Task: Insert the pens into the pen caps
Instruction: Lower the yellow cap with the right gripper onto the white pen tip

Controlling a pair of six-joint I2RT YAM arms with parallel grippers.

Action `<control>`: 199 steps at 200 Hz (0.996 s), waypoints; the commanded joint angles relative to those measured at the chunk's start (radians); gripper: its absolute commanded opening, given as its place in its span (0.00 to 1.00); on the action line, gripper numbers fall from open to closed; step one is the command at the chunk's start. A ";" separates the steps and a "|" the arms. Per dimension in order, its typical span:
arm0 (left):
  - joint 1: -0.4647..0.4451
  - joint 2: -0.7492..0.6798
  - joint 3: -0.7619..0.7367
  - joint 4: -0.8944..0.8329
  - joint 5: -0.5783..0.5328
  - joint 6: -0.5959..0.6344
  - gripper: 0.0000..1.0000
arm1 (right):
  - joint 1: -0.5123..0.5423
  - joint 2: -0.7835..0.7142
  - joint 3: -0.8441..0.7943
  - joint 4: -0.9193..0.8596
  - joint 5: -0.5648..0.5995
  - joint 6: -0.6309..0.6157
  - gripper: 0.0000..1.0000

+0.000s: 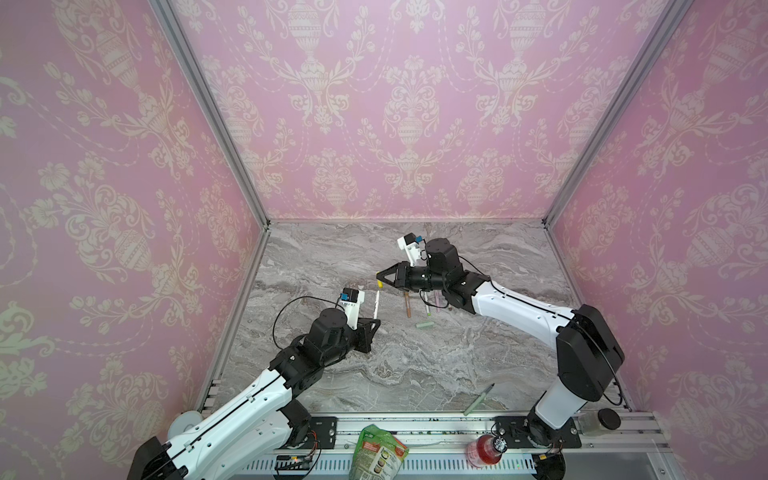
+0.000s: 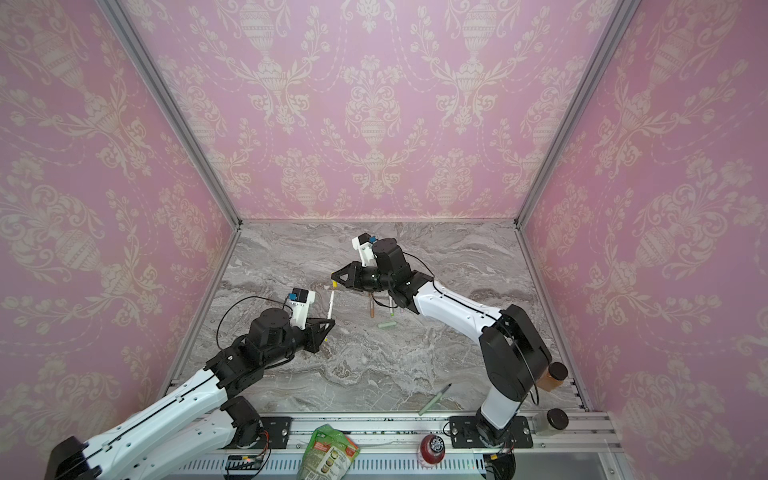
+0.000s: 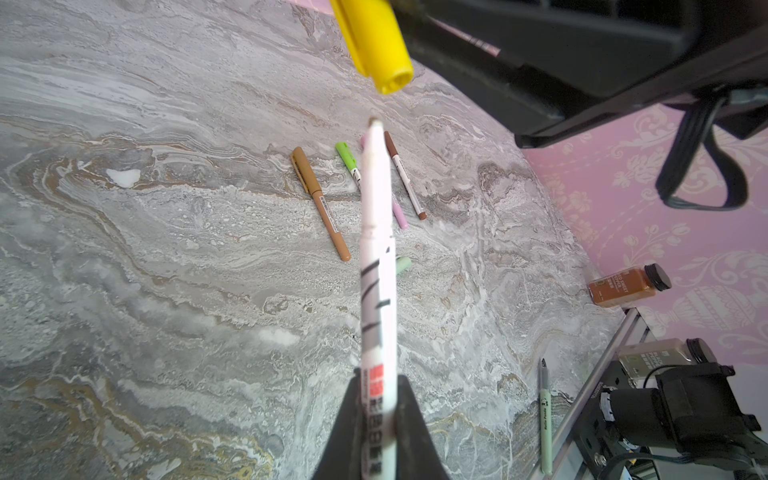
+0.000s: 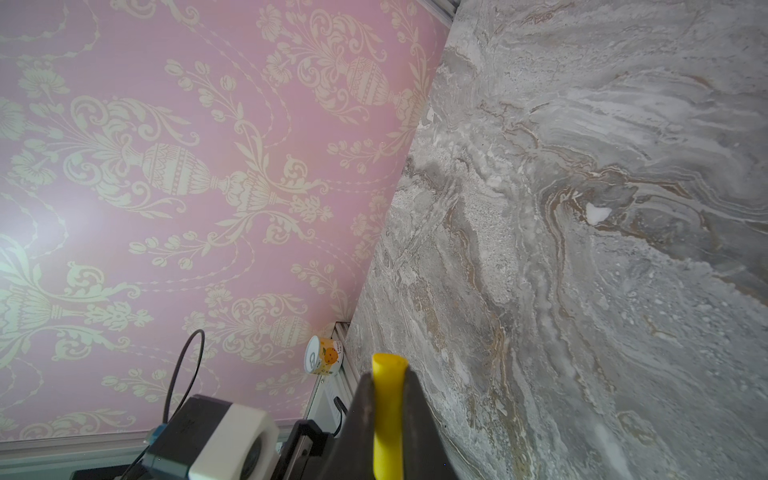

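So, pens: you have six. One white pen (image 3: 376, 249) is held, four capped ones lie on the worktop (image 1: 332, 257), and one pale green pen (image 1: 478, 400) lies bare-tipped.
Caps: six as well. Four sit on pens, a yellow cap (image 3: 376, 45) is held, and a pale green cap (image 1: 424, 325) lies loose.
Left gripper (image 3: 378, 382): closed on the white pen's barrel at 9 o'clock of the worktop's middle, tip pointing to 12.
Right gripper (image 4: 386, 378): clamped on the yellow cap at 11 o'clock of the middle. The cap's mouth faces the pen tip, just apart.
Capped row: tan pen (image 3: 320, 203), lime-capped pen (image 3: 348, 160), pink pen (image 3: 400, 216) and brown-capped pen (image 3: 405, 180) lie side by side near the middle.
Loose cap: just at 6 o'clock of that row.
Pale green pen: 5 o'clock, near the front edge, well apart.
In the way: your right arm (image 1: 511, 303) overhangs the row in both top views, partly hiding it.
Around: a green pouch (image 1: 376, 455) and a red bottle (image 1: 486, 451) at 6 o'clock; a black-lidded jar (image 2: 555, 419) and a brown bottle (image 2: 555, 376) at 4.
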 commanded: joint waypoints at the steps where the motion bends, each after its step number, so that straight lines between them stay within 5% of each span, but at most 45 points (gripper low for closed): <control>1: 0.003 -0.001 0.005 0.005 -0.015 -0.010 0.00 | 0.000 0.018 0.023 -0.009 0.002 -0.024 0.00; 199: 0.003 0.014 0.000 0.017 -0.020 -0.012 0.00 | 0.019 0.011 -0.010 0.030 -0.008 0.000 0.00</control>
